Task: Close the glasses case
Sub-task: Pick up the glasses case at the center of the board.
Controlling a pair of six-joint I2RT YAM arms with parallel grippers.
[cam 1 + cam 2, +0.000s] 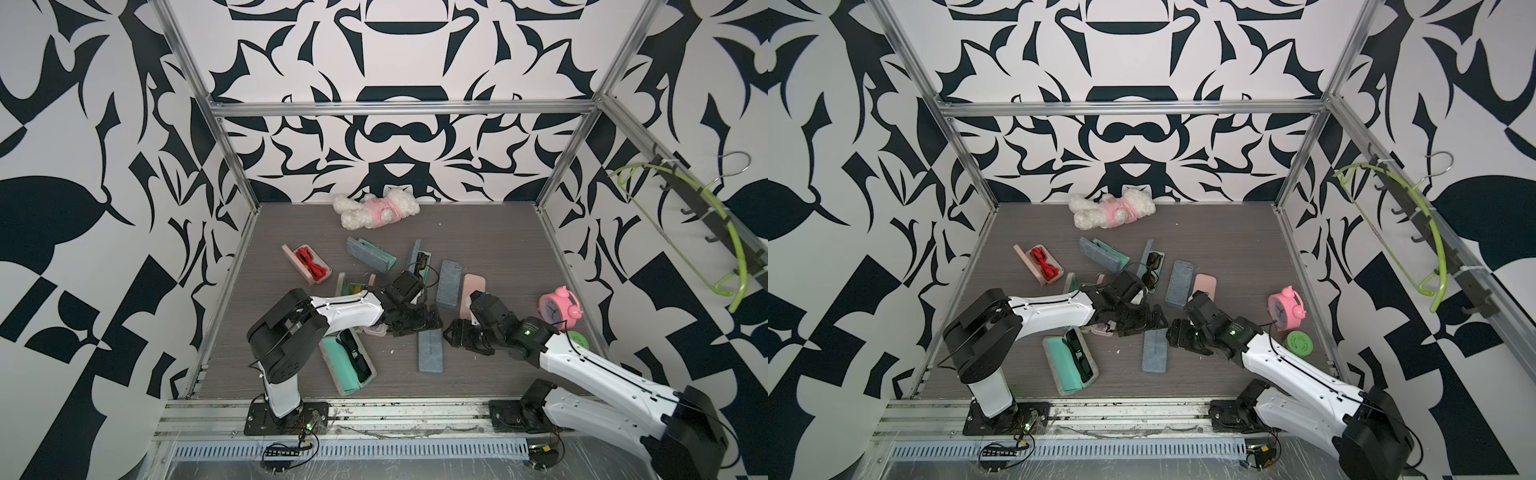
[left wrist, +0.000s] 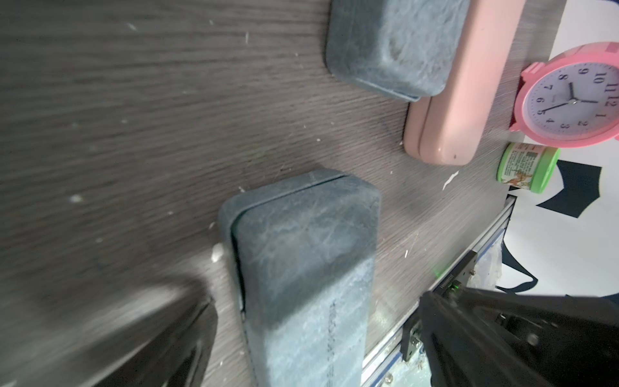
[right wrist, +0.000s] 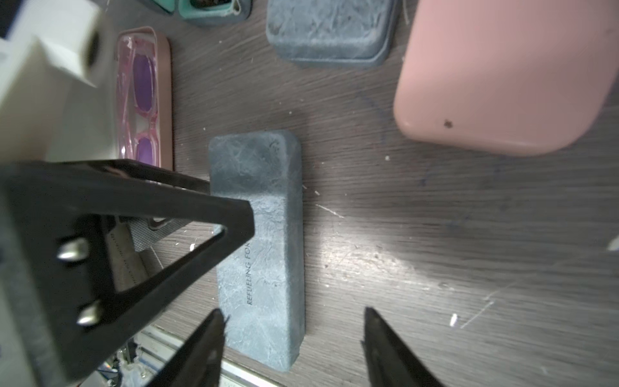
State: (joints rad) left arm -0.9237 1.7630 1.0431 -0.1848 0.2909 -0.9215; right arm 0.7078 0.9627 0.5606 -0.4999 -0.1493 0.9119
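**Though others gaped, the grey case (image 1: 430, 351) lay shut**

Where the two arms met, well apart from the clock (image 1: 559, 309) and on the left arm's side of it, the grey case lay flat on the desk (image 1: 498, 232) with its lid down. In the left wrist view the seam ran closed around its end.

The left fingers (image 2: 502, 335) stood wide, one on each side of the case, gripping nothing. The right fingers (image 3: 388, 358) were parted too. They hung over the other end of the case and held nothing.

On that showing, the closing of this case looked done, and only drawing both arms clear seemed left.

Farther from the clock than the grey case, a mint case (image 1: 349, 365) with dark glasses and a red-glasses case (image 1: 309, 264) lay open. Whether the task reached those could not be told.
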